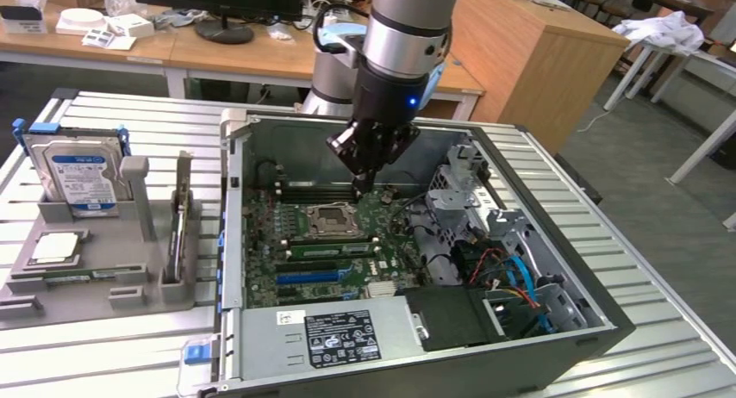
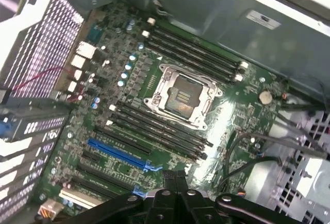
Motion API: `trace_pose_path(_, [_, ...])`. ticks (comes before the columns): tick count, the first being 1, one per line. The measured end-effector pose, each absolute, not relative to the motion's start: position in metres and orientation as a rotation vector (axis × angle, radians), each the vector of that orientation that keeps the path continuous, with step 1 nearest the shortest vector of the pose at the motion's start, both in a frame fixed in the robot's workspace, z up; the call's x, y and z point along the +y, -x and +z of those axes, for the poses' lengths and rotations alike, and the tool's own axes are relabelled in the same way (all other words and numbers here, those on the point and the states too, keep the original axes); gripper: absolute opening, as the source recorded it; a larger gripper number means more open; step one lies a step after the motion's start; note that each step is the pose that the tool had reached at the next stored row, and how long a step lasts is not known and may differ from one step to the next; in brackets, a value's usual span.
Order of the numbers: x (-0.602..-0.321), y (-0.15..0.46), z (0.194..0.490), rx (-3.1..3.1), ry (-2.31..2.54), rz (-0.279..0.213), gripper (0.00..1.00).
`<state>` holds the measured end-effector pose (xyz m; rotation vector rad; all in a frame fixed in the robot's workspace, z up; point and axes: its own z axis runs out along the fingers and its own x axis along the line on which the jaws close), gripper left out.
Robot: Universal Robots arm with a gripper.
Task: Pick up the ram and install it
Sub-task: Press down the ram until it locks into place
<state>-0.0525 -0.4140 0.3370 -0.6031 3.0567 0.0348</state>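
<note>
A: Exterior view first. Where's the ram [image 1: 69,276]?

B: Thin green stick lying flat on the grey tray [image 1: 115,273], outside the PC case [image 1: 345,131]. It's well apart from the gripper [image 1: 365,184], off toward the exterior view's left and lower than it. The hard drive [image 1: 78,170] stands on the same tray, and the square silver chip [image 1: 55,247] sits just beside the stick.

A: And the gripper?

B: Arm hangs over the open case, tool pointing down. Fingers are pinched together to a point and nothing shows between them. The tip hovers over the motherboard [image 1: 299,269], near the black memory slots [image 1: 316,189], with the CPU socket [image 1: 327,215] just past them. The tip doesn't touch the board.

A: Anything green in the slots?

B: There's a greenish strip [image 1: 331,248] on the gripper's side of the socket. That's a seated stick, not just the slot.

A: Wrist view?

B: Gripper [image 2: 175,180] reads as dark fingers pressed shut, holding nothing. Under it is the motherboard [image 2: 232,110], with the CPU socket [image 2: 181,96] open and rows of memory slots [image 2: 191,53] on both sides of it. The nearer row lies between the tool and the socket.

A: Ram there?

B: I can't make out a stick.
</note>
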Motion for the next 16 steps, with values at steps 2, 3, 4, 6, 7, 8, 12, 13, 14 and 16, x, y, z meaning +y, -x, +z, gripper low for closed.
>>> trace_pose_path(2, [-0.4140, 0.0525, 0.3364, 3.066, 0.552, 0.034, 0.11])
trace_pose_path(3, [-0.4140, 0.0525, 0.3361, 3.071, 0.526, 0.034, 0.11])
trace_pose_path(4, [-0.4140, 0.0525, 0.3358, 3.075, 0.500, 0.034, 0.11])
trace_pose_path(6, [-0.4140, 0.0525, 0.3351, 3.083, 0.447, 0.033, 0.11])
trace_pose_path(7, [-0.4140, 0.0525, 0.3348, 3.087, 0.421, 0.033, 0.11])
trace_pose_path(8, [-0.4140, 0.0525, 0.3345, 3.090, 0.395, 0.032, 0.11])
trace_pose_path(12, [-0.4140, 0.0525, 0.3337, 3.102, 0.287, 0.031, 0.11])
trace_pose_path(13, [-0.4140, 0.0525, 0.3334, 3.104, 0.259, 0.031, 0.11])
trace_pose_path(14, [-0.4140, 0.0525, 0.3333, 3.106, 0.231, 0.030, 0.11])
trace_pose_path(16, [-0.4140, 0.0525, 0.3329, 3.109, 0.172, 0.029, 0.11])
